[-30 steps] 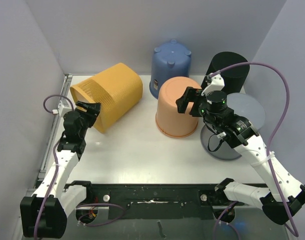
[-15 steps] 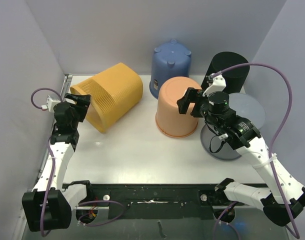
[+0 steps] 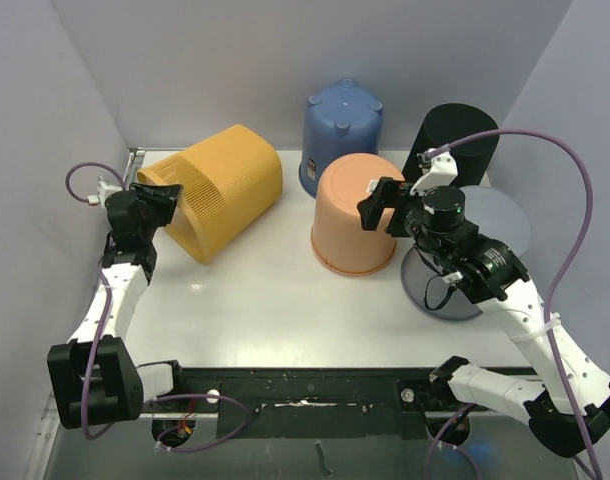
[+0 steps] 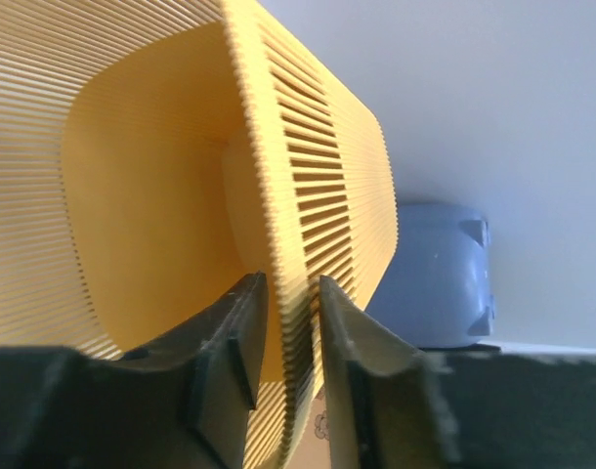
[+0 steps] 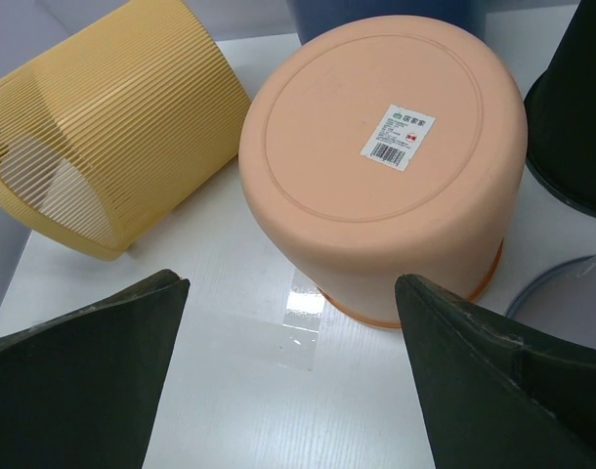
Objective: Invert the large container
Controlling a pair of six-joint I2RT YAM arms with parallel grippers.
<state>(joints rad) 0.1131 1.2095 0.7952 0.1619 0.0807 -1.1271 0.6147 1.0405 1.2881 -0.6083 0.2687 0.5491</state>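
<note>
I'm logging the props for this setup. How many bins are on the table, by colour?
Yellow bin: 1
Blue bin: 1
Orange bin: 1
Black bin: 1
Grey bin, partly hidden: 1
Total: 5

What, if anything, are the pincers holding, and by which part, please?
The left pincer grips the yellow ribbed plastic basket by the wall at its open rim; the right pincer is open, holding nothing.
</note>
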